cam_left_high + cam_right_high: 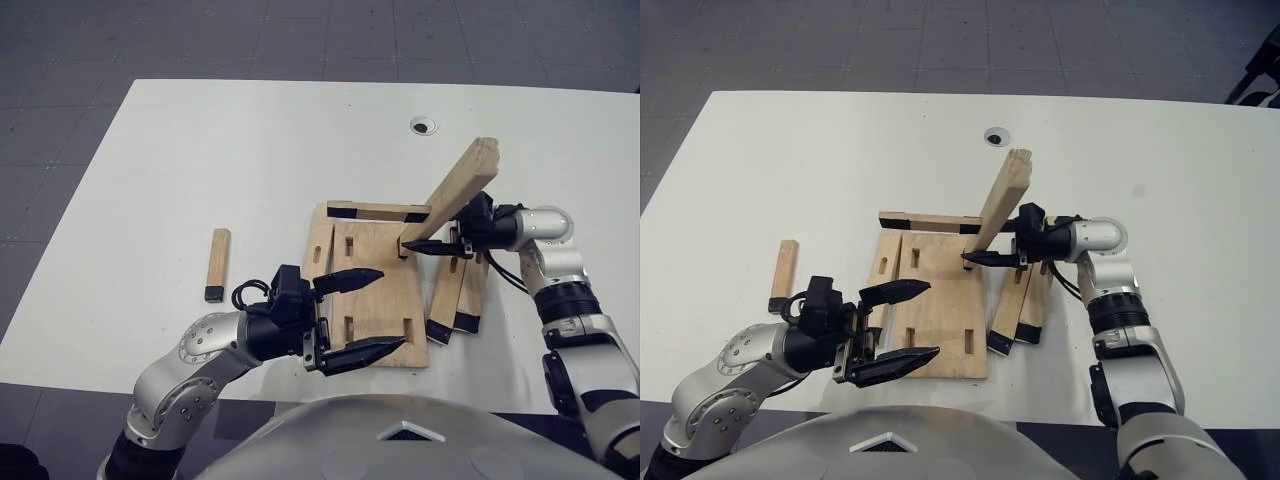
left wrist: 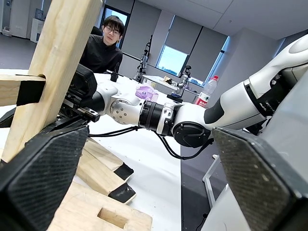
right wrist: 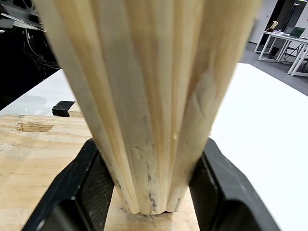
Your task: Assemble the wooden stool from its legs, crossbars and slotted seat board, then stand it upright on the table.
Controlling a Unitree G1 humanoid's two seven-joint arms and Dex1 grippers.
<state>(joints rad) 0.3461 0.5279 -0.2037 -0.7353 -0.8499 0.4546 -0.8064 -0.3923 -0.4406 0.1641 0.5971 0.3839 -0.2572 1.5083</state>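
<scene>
I see R gripper [image 1: 420, 244] clamped on pale wooden leg [image 1: 455, 190]; leg tilted, lower end on far-right part of flat slotted wooden seat board [image 1: 372, 255]. L gripper [image 1: 388, 310]: jaws wide apart over board's near edge. Short black-tipped wooden bar [image 1: 217, 263] lies well left of board.

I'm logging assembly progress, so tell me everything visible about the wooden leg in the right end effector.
The wooden leg is a pale, grainy rectangular bar. It stands on end, slightly tilted, its bottom resting on the slotted seat board near the far edge. The right end effector grips it from both sides just above the base. Slot engagement is hidden.
</scene>
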